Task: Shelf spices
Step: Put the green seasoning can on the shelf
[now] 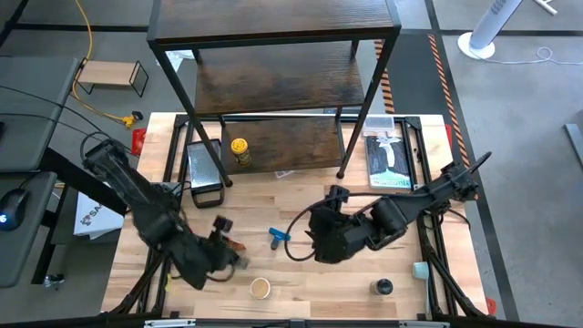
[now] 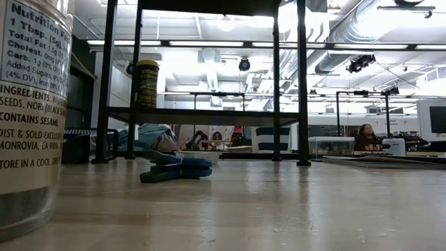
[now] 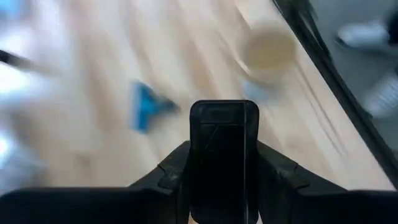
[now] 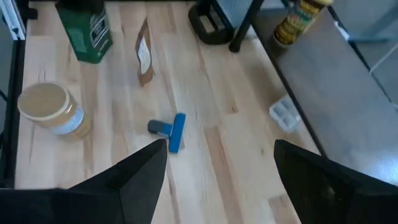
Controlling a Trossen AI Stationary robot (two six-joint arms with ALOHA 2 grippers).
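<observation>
My left gripper (image 1: 225, 244), near the table's front left, is shut on the small green box (image 3: 224, 155), which also shows in the right wrist view (image 4: 84, 28). The reddish-brown packet (image 4: 144, 59) stands beside it on the table. A tan-lidded jar (image 1: 260, 288) and a black-lidded jar (image 1: 383, 288) stand near the front edge. On the lowest board of the shelf (image 1: 273, 41) stands the yellow-lidded jar (image 1: 240, 150). My right gripper (image 4: 221, 146) hangs open above the table's middle, over the blue T-shaped piece (image 4: 171, 130). My left gripper pinches the box's upper end (image 3: 224, 115) between its two fingers (image 3: 168, 177), one on each side. The fingers come slanting down from the table's left. The box stands upright in the hold, and its lower end (image 4: 93, 56) seems clear of the table.
A black wire tray (image 1: 202, 169) and a flat white package (image 1: 387, 155) lie beside the shelf's feet. A small pale container (image 1: 419, 270) sits at the front right. A labelled jar (image 2: 31, 104) stands close to the low camera. Bare wood lies between the arms.
</observation>
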